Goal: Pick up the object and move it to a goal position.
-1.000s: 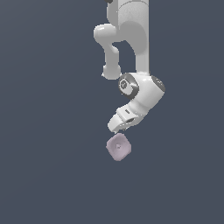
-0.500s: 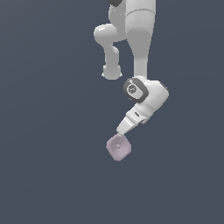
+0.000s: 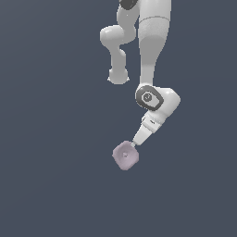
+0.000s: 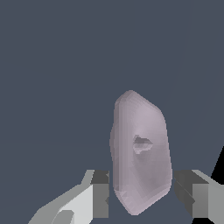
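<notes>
A: Change vs. earlier frames: the arm's wrist section has swung out toward the exterior view's right and stretched down; the gripper (image 3: 135, 144) now reaches the object (image 3: 125, 155) at its upper-right edge. Object itself has stayed put, lower centre of frame.

B: Gripper condition?

A: Wrist view shows the fingers (image 4: 101, 192) spread apart, one on each side of the object (image 4: 139, 153), w/ a visible gap on the right side. Left pad looks v. close to the rim; contact can't be confirmed. Not clamped, in my judgement.

B: Object location?

A: Lower centre of the exterior view, concave face w/ its small nub toward camera. In the wrist view it fills centre frame, lower part sitting between the fingers. No surface under it is discernible; backdrop is uniform grey.

B: Progress?

A: Approach looks done, fingers straddle the piece. Outstanding: close, lift, carry to goal. No goal marker visible in either view, so remaining travel can't be assessed.
</notes>
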`<state>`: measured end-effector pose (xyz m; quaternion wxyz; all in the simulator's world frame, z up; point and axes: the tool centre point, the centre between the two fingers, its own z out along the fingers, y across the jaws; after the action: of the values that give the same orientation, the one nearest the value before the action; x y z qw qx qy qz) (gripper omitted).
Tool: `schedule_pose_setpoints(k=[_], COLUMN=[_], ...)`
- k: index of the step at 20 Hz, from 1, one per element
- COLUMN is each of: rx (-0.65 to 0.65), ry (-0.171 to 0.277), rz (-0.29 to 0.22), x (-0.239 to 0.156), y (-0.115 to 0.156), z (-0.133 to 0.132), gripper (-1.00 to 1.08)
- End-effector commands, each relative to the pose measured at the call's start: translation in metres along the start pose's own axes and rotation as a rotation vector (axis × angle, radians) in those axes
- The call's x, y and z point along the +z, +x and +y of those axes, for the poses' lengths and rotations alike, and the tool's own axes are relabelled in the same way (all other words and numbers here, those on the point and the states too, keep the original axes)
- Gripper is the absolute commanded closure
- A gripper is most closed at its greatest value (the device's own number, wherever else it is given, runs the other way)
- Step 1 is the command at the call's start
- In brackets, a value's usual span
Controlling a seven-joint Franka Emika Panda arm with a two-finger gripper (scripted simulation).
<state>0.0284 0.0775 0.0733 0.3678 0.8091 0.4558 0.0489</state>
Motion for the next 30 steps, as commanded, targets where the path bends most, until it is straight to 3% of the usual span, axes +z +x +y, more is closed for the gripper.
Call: schedule_pose_setpoints(k=[1,9,22,30], rx=[-0.035,-0.092,-0.099,-0.163], ry=[-0.025,-0.063,-0.061,-0.101], rz=[0.008,0.022,0.004,0.021], x=[0.0,0.0,0.01,0.009], y=[0.003,0.009,-0.004,0.003], z=[-0.002,-0.006,-0.006,-0.011], gripper=[-0.2,-0.2,-0.2,-0.2])
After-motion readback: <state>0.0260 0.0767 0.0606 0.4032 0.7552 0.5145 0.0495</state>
